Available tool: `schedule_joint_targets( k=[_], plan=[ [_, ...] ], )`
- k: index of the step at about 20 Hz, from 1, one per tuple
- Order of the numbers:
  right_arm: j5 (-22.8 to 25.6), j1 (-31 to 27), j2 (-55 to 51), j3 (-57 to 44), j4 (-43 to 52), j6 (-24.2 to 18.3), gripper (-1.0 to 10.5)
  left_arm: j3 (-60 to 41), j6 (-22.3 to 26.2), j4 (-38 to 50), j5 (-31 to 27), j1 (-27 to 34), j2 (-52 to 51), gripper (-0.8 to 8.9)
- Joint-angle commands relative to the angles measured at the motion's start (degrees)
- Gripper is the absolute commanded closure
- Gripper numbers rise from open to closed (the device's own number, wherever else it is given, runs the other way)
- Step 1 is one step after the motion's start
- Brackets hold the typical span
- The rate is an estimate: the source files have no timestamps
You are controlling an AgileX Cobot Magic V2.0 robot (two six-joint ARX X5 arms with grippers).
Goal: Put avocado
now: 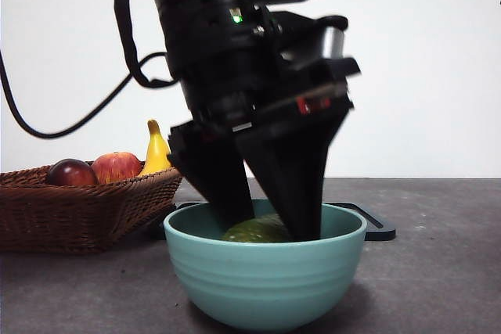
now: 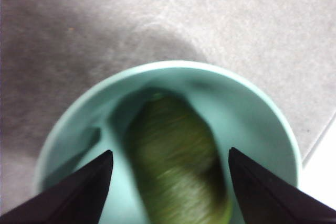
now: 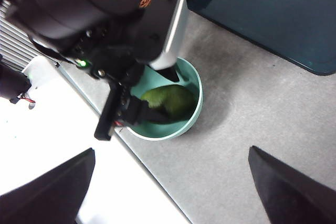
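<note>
Nearest the front camera stands a teal bowl (image 1: 264,275) on the grey table (image 1: 438,271), and the avocado (image 1: 257,230) lies inside it, its dark green top just showing above the rim.

Going from the left in the front view: a woven wicker basket (image 1: 78,213) sits on the table, well left of the bowl, holding a dark red-purple fruit (image 1: 71,173), a red-yellow apple (image 1: 117,167) and a banana (image 1: 156,150) that stands up behind them. A black cable (image 1: 63,127) loops down from the arm above the basket. Then comes the bowl, with the left gripper (image 1: 266,209) reaching down into it from above, big and dark. Its two black jaws stand apart, one on each side of the avocado, their tips below the bowl's rim.

The left wrist view shows the avocado (image 2: 176,163) lying lengthwise between the spread jaws, with teal bowl (image 2: 252,114) wall visible between fruit and each jaw, so the jaws do not clamp it. Whether a tip touches the fruit lower down cannot be told.

Behind the bowl lies a flat dark tray (image 1: 374,223), its edge showing to the right.

The right gripper (image 3: 170,182) hangs high above the table, jaws wide apart, well clear of the bowl (image 3: 191,106) and the avocado (image 3: 170,100).
</note>
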Motion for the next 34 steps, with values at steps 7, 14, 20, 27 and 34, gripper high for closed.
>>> schedule_joint_targets(
  k=[7, 14, 20, 27, 34],
  plan=[
    [1.3, 0.3, 0.5, 1.1, 0.6, -0.1, 4.8, 2.3, -1.4, 1.0, -0.1, 9.0, -18.5, 4.57],
    [1.3, 0.3, 0.6, 1.1, 1.2, 0.0, 4.8, 1.1, -1.3, -2.3, 6.7, 23.3, -32.0, 4.71],
    [1.3, 0.3, 3.4, 1.1, 4.3, 1.0, 4.8, -14.1, -1.2, -4.5, 15.8, 28.8, -43.1, 4.71],
    [1.3, 1.5, 13.5, 1.1, 7.8, 1.0, 4.8, -19.5, 0.8, -13.5, 22.4, 27.8, -49.0, 4.71],
    [8.3, 9.9, 26.3, 1.1, 14.4, 1.4, 5.4, -19.5, 0.8, -13.7, 22.7, 27.8, -49.7, 4.71]
  ],
)
